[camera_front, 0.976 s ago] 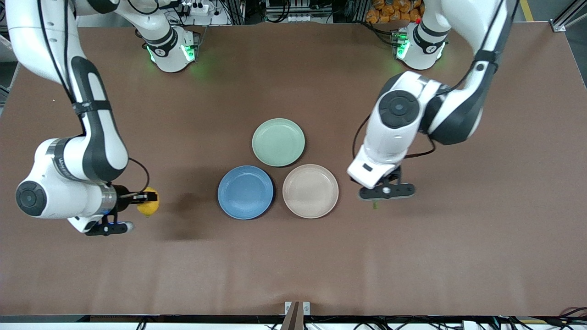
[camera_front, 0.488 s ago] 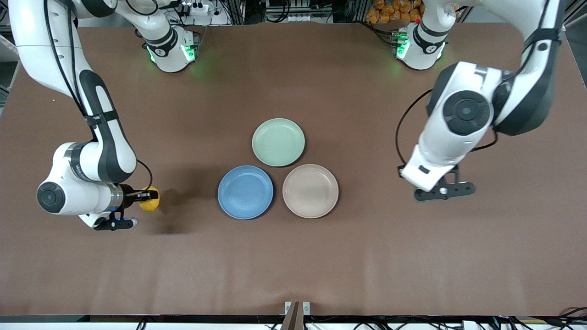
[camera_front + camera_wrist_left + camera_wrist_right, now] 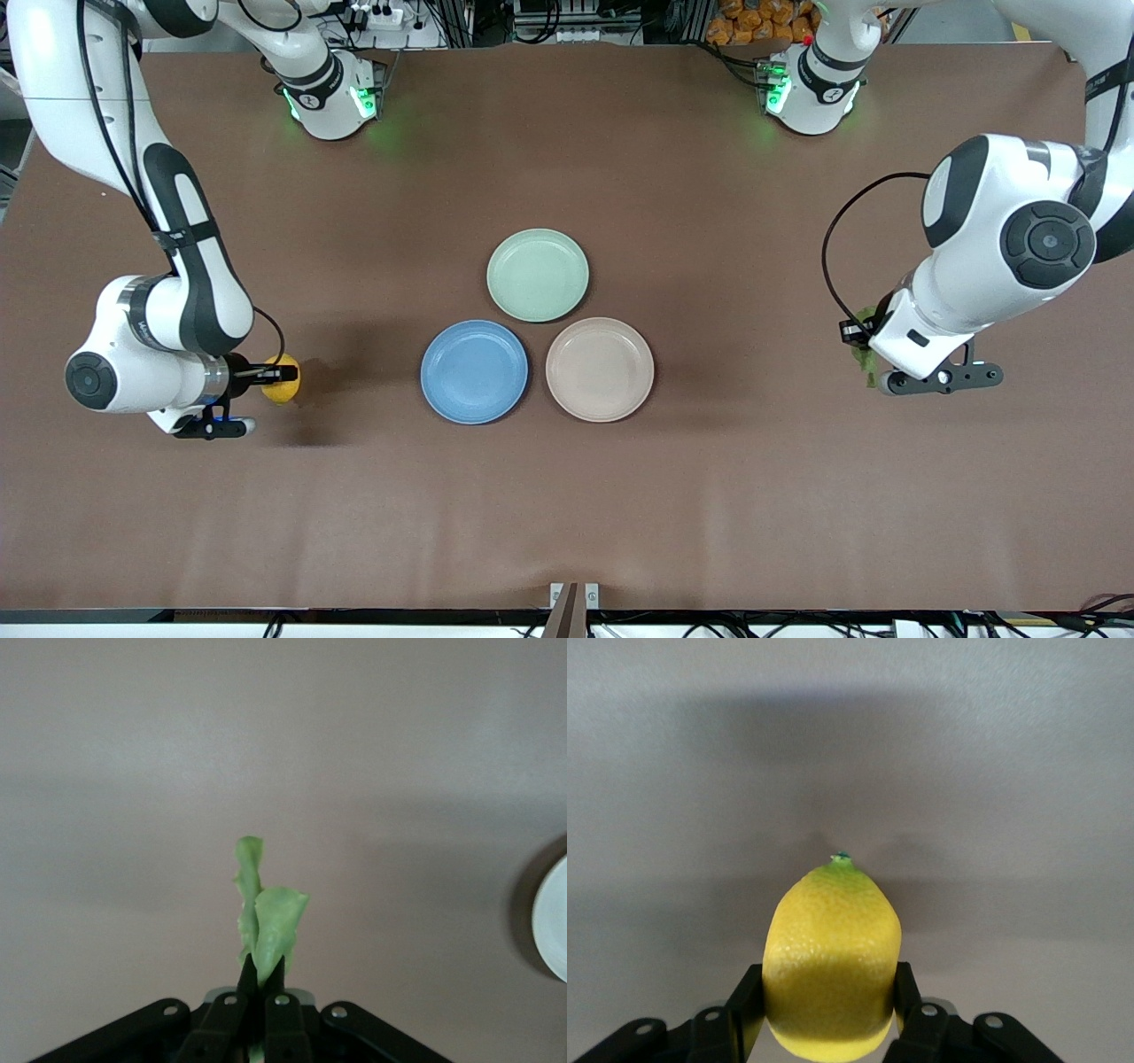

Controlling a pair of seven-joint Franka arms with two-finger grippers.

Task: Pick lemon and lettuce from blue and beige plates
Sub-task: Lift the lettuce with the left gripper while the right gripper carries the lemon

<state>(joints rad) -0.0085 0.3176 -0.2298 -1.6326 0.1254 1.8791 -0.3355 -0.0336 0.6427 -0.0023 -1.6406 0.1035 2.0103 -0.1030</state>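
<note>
My right gripper [image 3: 276, 378] is shut on the yellow lemon [image 3: 283, 388], over bare table toward the right arm's end; the lemon [image 3: 832, 961] sits gripped between the two fingers [image 3: 743, 1001] in the right wrist view. My left gripper [image 3: 858, 344] is shut on the green lettuce [image 3: 862, 353], over bare table toward the left arm's end; the lettuce [image 3: 264, 920] sticks out of the pinched fingertips [image 3: 249, 977] in the left wrist view. The blue plate [image 3: 474, 371] and the beige plate [image 3: 600, 369] lie side by side at mid table, both bare.
A mint-green plate [image 3: 538, 275] lies just farther from the front camera, between the two. A plate's rim [image 3: 549, 921] shows at the left wrist view's edge. Brown table [image 3: 567, 505] stretches around.
The left arm swung away from the beige plate toward its end of the table with the lettuce. The right gripper with the lemon came down closer to the table.
</note>
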